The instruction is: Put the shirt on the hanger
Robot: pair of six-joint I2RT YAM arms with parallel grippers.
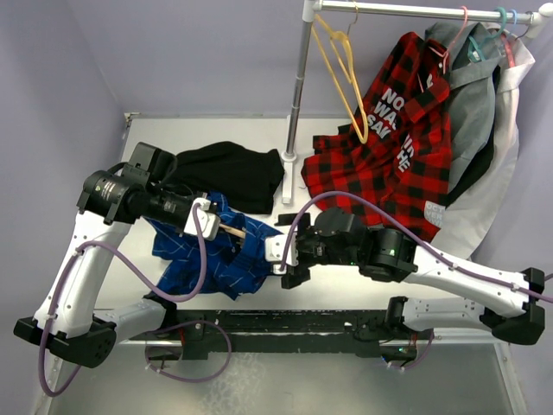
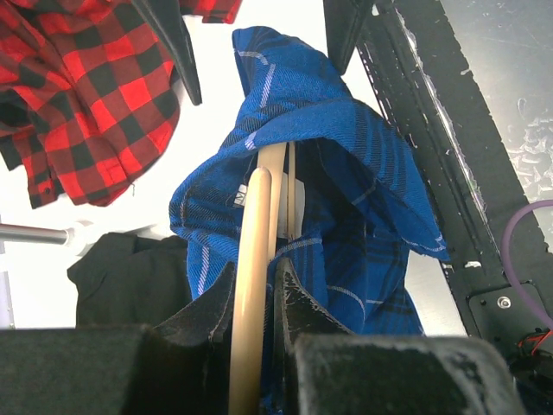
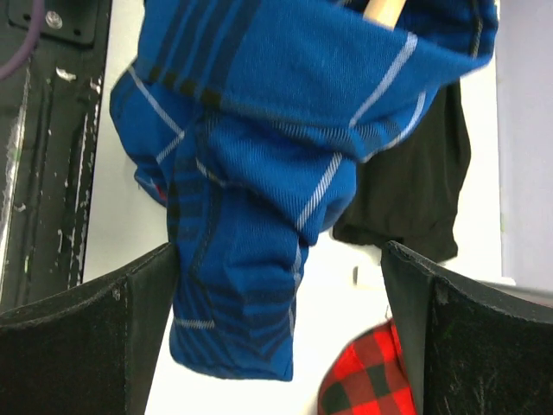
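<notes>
The top camera looks down over the near edge of the table (image 1: 225, 130); both wrist cameras see the shirt (image 2: 363, 173) up close.

walls (image 1: 199, 60): pale lavender, plain, meeting at back left | surface (image 1: 216, 130): white, evenly lit, soft shadows | rack: chrome pole (image 1: 296, 95) standing at surface's back, bar (image 1: 415, 9) across top right | near edge: black rail (image 1: 285, 322) | below rail: grey panel (image 1: 328, 389)
</notes>
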